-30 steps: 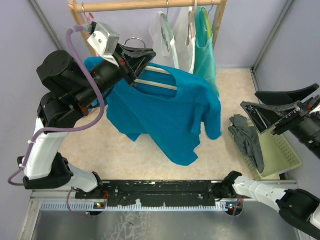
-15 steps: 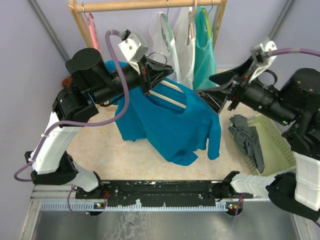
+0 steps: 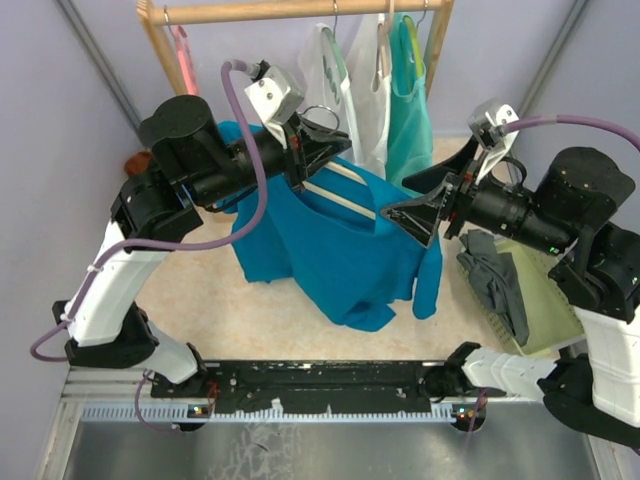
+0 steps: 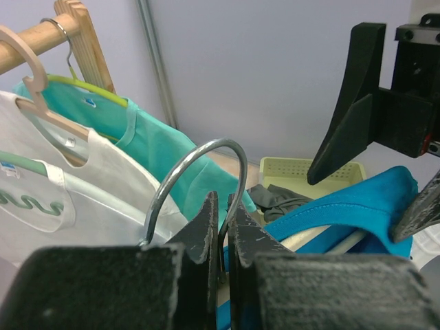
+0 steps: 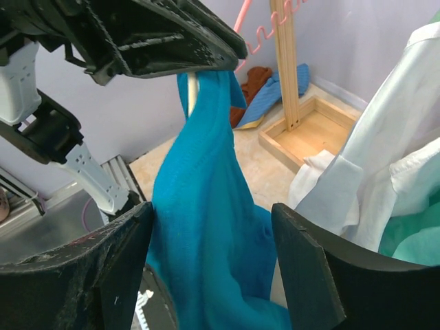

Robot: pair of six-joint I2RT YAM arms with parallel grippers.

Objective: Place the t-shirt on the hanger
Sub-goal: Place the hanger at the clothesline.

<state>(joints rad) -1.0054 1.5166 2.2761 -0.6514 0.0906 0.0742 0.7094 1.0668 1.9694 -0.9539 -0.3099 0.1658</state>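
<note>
Teal t-shirt, round-necked, draped crumpled on hanger. Hanger bar slants upper-left to lower-right in top view. Left tool pinches hook; right tool spread astride shoulder.

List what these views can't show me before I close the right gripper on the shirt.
- Left wrist view: the base of the hook, hidden between the fingers of the left gripper.
- Top view: the left end of the hanger, under the left gripper and the t-shirt.
- Top view: the hanger's right end, under cloth beside the open right gripper.
- Right wrist view: the t-shirt's hem, cut off by the bottom edge.
</note>
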